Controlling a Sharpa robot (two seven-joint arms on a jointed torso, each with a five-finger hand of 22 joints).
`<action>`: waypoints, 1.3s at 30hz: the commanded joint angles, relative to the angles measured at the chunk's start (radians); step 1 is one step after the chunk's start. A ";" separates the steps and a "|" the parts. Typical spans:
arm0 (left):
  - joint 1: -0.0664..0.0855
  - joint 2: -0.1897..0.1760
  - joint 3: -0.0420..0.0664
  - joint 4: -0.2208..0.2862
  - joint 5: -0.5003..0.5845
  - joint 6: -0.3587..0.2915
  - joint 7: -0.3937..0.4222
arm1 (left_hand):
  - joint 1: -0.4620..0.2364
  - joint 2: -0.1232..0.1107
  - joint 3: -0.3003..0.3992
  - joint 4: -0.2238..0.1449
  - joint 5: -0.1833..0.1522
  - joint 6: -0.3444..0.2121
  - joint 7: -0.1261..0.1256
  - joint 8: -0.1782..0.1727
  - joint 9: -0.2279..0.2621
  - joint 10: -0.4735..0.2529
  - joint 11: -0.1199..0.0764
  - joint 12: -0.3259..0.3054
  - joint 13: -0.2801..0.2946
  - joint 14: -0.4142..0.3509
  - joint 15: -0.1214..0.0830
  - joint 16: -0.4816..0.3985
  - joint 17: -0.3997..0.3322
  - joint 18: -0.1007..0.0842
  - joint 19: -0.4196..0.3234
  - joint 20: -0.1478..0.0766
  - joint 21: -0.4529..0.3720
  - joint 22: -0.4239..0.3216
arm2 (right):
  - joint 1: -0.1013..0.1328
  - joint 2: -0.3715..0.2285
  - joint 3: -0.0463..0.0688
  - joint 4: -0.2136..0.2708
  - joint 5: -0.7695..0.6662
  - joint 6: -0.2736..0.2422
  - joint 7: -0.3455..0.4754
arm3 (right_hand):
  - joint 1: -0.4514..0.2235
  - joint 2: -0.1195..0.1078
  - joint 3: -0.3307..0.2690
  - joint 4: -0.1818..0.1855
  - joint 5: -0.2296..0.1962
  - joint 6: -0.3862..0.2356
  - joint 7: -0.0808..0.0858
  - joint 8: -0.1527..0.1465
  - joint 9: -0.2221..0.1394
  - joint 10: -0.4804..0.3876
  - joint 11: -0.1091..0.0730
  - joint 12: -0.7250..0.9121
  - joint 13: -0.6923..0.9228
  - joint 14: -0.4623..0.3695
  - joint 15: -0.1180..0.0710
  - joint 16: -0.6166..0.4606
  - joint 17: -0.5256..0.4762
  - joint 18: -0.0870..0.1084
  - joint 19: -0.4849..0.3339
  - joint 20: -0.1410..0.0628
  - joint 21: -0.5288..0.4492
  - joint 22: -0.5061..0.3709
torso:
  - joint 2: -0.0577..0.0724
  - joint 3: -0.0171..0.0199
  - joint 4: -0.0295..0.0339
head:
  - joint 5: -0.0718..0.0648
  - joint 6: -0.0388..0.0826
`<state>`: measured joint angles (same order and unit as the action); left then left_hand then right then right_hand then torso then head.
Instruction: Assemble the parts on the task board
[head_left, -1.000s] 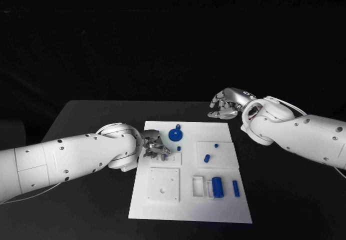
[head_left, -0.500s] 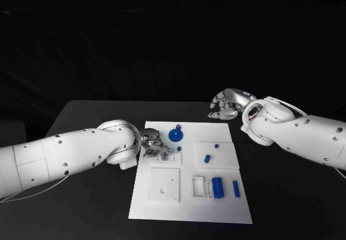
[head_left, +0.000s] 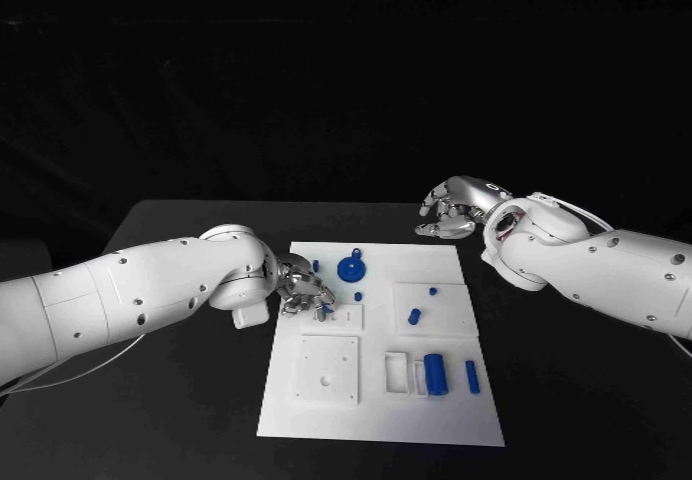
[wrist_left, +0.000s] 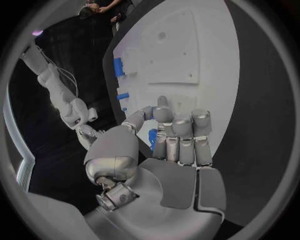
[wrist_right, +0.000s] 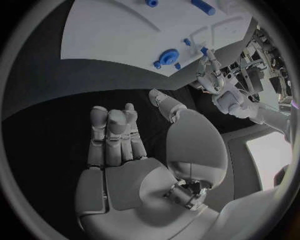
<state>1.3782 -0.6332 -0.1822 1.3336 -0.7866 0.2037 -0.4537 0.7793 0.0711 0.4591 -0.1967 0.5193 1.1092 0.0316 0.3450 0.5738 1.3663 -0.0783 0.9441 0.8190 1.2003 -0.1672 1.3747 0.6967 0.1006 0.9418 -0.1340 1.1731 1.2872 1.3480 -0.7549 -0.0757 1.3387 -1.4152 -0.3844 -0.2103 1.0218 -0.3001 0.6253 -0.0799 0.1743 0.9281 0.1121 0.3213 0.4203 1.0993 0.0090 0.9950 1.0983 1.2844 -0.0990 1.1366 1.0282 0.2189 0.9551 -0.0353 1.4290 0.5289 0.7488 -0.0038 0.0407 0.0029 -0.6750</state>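
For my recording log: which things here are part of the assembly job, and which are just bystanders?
Job:
task board
blue round part with a knob
large blue cylinder
slim blue peg
small blue pieces on the raised square
left hand, fingers at the board's left side
right hand, held beyond the board

Bystanders:
black table

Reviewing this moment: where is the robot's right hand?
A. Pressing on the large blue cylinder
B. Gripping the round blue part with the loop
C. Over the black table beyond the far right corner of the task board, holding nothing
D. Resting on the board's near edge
C: the right hand hangs off the white task board, above bare table, with nothing in it; the right wrist view shows its palm empty.
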 joint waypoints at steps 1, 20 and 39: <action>0.006 0.012 0.001 -0.014 0.030 0.058 -0.015 | 0.043 0.045 0.103 -0.097 0.007 0.002 0.001 0.004 0.003 -0.007 -0.002 0.002 0.002 -0.006 -0.012 0.003 0.002 -0.013 -0.009 -0.119 0.003 0.002 | -0.001 0.001 0.000 0.000 -0.005 0.011 0.008 | 0.001 0.001 0.000 0.008 0.006 -0.001 0.007 0.000 0.002 0.000 -0.003 0.004 -0.001 0.004 -0.004 -0.003 0.002 0.043 0.008 0.001 -0.007 0.002 | 0.000 0.0003 -0.0003 | 0.001 -0.003; 0.007 0.031 0.001 0.014 -0.111 0.044 -0.022 | 0.045 0.048 0.102 -0.097 0.011 0.006 -0.002 0.010 0.010 -0.008 -0.004 0.005 0.005 -0.006 -0.014 0.006 0.003 -0.013 -0.010 -0.119 0.006 0.004 | -0.002 0.004 0.000 -0.001 -0.003 0.012 0.009 | 0.002 0.001 -0.001 0.008 0.006 -0.001 0.007 0.000 0.002 -0.001 -0.003 0.004 -0.001 0.004 -0.004 -0.004 0.002 0.043 0.008 0.001 -0.007 0.002 | 0.000 -0.0001 0.0008 | 0.000 -0.005; 0.007 0.030 0.000 0.010 -0.118 0.077 -0.033 | 0.049 0.048 0.101 -0.097 0.018 0.008 -0.004 0.015 0.018 -0.008 -0.006 0.008 0.006 -0.005 -0.016 0.009 0.004 -0.012 -0.009 -0.120 0.008 0.006 | -0.002 0.005 -0.001 -0.001 -0.003 0.013 0.009 | 0.002 0.001 -0.001 0.008 0.006 -0.001 0.008 0.000 0.002 -0.001 -0.003 0.004 -0.002 0.004 -0.004 -0.004 0.003 0.043 0.008 0.001 -0.007 0.003 | 0.000 0.0004 0.0011 | 0.002 -0.007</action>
<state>1.3825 -0.6045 -0.1824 1.3438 -0.8977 0.2507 -0.4813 0.7793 0.0711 0.4593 -0.1966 0.5296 1.1127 0.0282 0.3535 0.5908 1.3620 -0.0794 0.9479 0.8245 1.1996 -0.1679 1.3786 0.6992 0.1005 0.9418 -0.1340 1.1771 1.2915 1.3464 -0.7500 -0.0761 1.3370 -1.4146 -0.3826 -0.2092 1.0218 -0.3001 0.6225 -0.0771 0.1743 0.9247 0.1120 0.3213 0.4202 1.0993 0.0090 0.9950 1.0975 1.2844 -0.0990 1.1366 1.0298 0.2188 0.9552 -0.0353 1.4249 0.5306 0.7485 -0.0038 0.0418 0.0045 -0.6804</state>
